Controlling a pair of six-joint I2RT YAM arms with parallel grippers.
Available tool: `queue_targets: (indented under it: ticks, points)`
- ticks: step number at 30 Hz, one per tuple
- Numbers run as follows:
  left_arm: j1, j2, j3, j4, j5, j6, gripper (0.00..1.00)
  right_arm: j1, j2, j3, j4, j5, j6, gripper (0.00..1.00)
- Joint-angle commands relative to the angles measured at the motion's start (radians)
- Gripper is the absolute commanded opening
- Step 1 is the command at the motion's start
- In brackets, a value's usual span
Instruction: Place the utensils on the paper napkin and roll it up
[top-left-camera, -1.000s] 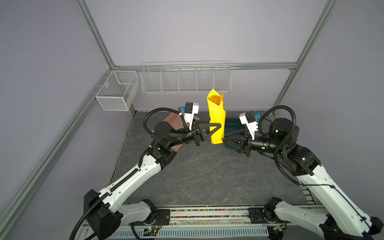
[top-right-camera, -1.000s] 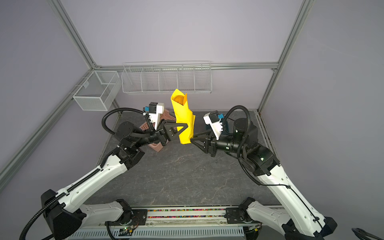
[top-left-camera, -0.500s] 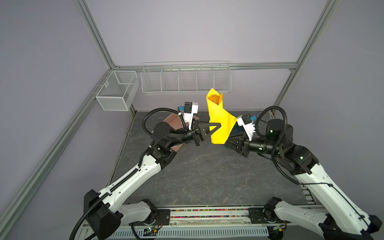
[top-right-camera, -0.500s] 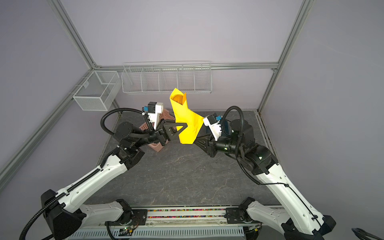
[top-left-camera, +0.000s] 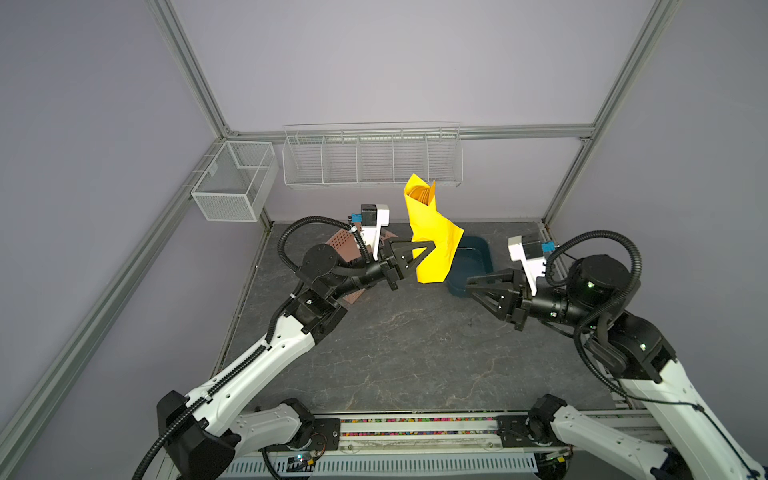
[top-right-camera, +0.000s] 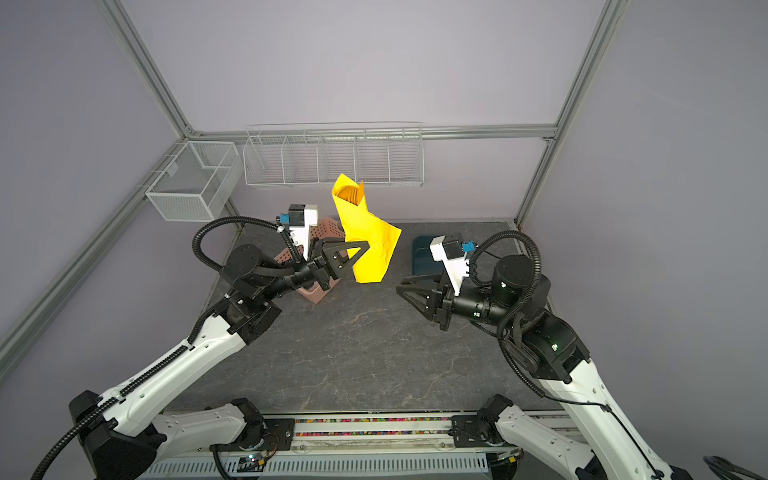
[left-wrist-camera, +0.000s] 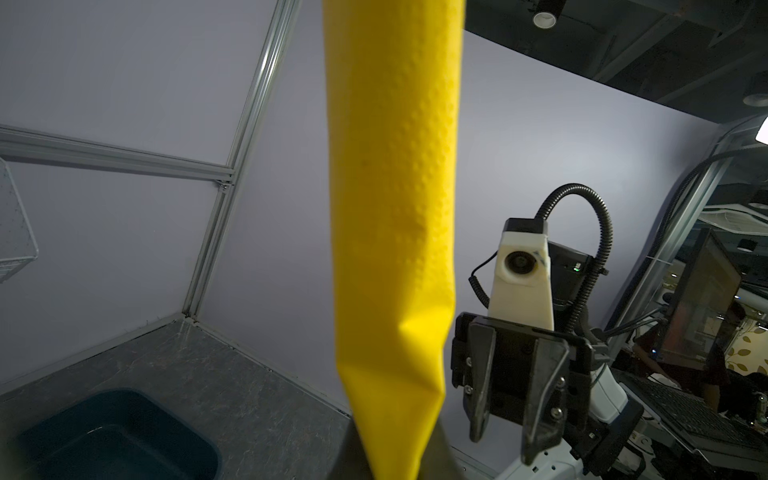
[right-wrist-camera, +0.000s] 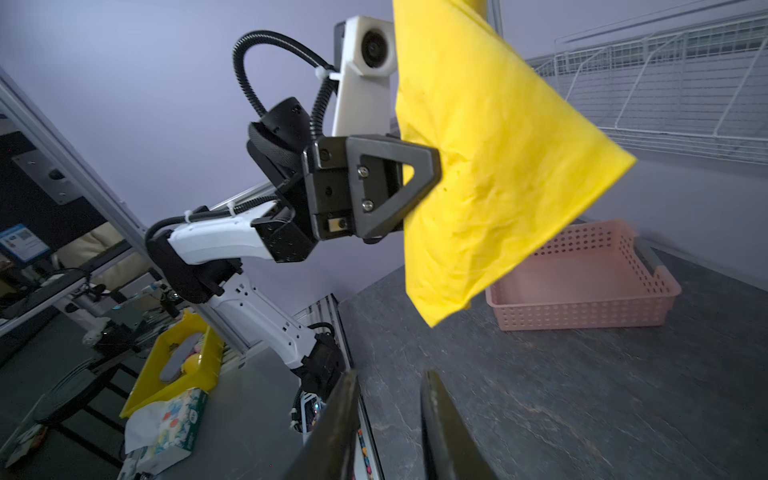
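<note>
Above the dark grey marbled counter (top-left-camera: 395, 353) nothing of the task lies flat. The bright yellow paper napkin (top-left-camera: 436, 224) is already wound into a loose tube and stands nearly upright in the air, its lower half flaring into an unrolled flap. The left gripper (top-left-camera: 430, 245) has its fingers pinched tight on the tube's middle. The right gripper (top-left-camera: 467, 284) hangs well apart from it over the counter, its fingers (right-wrist-camera: 345, 415) partly spread and empty. The slim orange-gold utensils (top-right-camera: 351, 193) show only as tips inside the tube's open top; which piece is which cannot be told.

Placing looks done and the rolling is in its last stage. The next move probably calls for the right gripper to catch the loose flap and wrap it in, or for the left to lay the bundle down without tipping it, since the pieces could slide out of the slack bottom.

No brand or lettering can be read on the napkin, the pink perforated plastic basket (right-wrist-camera: 582, 282) or the dark blue plastic tub (top-left-camera: 473, 262). The patterned tissue pack (right-wrist-camera: 174, 424) outside the cell carries print too small to read.
</note>
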Motion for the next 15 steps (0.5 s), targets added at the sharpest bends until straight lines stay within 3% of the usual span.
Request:
queue_targets:
  ticks: [1, 7, 15]
  points:
    - [-0.002, -0.007, 0.009, -0.006, -0.018, 0.020, 0.05, 0.001, 0.049, 0.009, 0.112, -0.108, 0.038, 0.33]
    - [-0.002, -0.002, 0.016, 0.002, 0.005, 0.011, 0.05, 0.001, 0.125, 0.084, 0.074, -0.034, 0.011, 0.38]
    - [-0.002, 0.011, 0.029, 0.001, 0.026, 0.008, 0.05, 0.004, 0.147, 0.070, 0.138, -0.076, 0.026, 0.38]
